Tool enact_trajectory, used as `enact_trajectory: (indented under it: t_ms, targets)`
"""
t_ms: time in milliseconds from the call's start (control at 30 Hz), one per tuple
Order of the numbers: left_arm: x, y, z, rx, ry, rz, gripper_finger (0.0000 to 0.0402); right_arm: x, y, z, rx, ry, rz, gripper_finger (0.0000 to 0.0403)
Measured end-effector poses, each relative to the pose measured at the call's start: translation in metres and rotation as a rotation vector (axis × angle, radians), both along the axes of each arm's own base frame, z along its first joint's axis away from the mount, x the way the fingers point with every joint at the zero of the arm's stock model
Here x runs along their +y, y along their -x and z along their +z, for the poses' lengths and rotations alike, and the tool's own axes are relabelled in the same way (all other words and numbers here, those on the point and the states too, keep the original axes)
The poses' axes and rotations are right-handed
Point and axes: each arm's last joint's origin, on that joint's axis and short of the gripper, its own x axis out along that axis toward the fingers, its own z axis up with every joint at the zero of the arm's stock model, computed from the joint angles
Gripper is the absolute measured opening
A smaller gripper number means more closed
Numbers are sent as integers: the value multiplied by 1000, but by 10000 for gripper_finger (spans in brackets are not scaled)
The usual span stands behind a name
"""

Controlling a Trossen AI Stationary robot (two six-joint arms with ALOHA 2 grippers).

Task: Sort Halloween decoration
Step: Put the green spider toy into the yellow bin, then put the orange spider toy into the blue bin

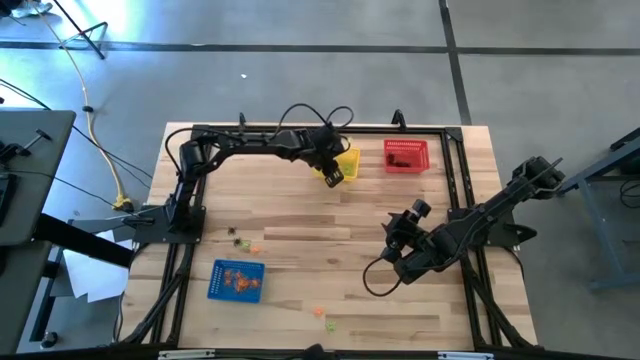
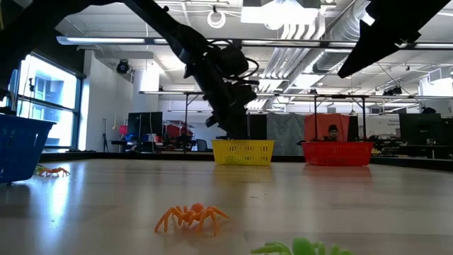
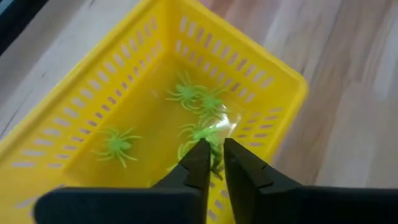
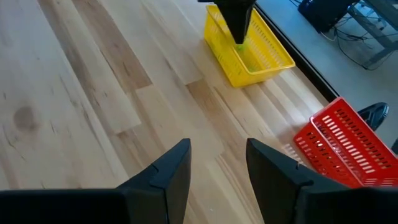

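Note:
My left gripper hangs over the yellow basket at the table's far side, pointing down into it, its fingers a narrow gap apart. A light green spider shows in that gap. More green spiders lie on the basket's floor. My right gripper hovers open over bare wood right of the middle, with nothing between its fingers. Loose trinkets lie on the table: an orange spider, a green one, and two black, a green and an orange one. My left gripper comes from above, slanting down into the yellow basket. The light green spider sits in the narrow gap at the fingertips. I cannot tell whether the fingers touch it.
A red basket stands right of the yellow one at the far edge. A blue basket with orange trinkets sits near the front left. A black frame borders the table. Open wood lies between the baskets and my right gripper.

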Motion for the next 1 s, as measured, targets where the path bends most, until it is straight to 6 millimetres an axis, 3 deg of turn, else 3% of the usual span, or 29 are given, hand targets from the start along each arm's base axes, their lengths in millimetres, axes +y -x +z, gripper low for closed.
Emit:
enact_trajectory:
  t_ms: [367, 533, 667, 833, 1000]
  targets:
    - [-12, -8, 6, 24, -132, -135, 125, 0, 1, -1, 30, -30, 8, 149]
    - [-9, -13, 23, -1, -141, -98, 136, 0, 1, -1, 30, -34, 7, 149]
    - [-14, -11, 54, -1, -141, -117, 131, 1, 1, -2, 26, -63, -5, 149]
    - [-55, 6, 93, 54, -21, -241, 124, 3, 0, -2, 25, -126, -15, 149]
    - [-140, 26, 134, 37, 112, -378, 122, 5, -3, -2, -8, -148, -10, 149]
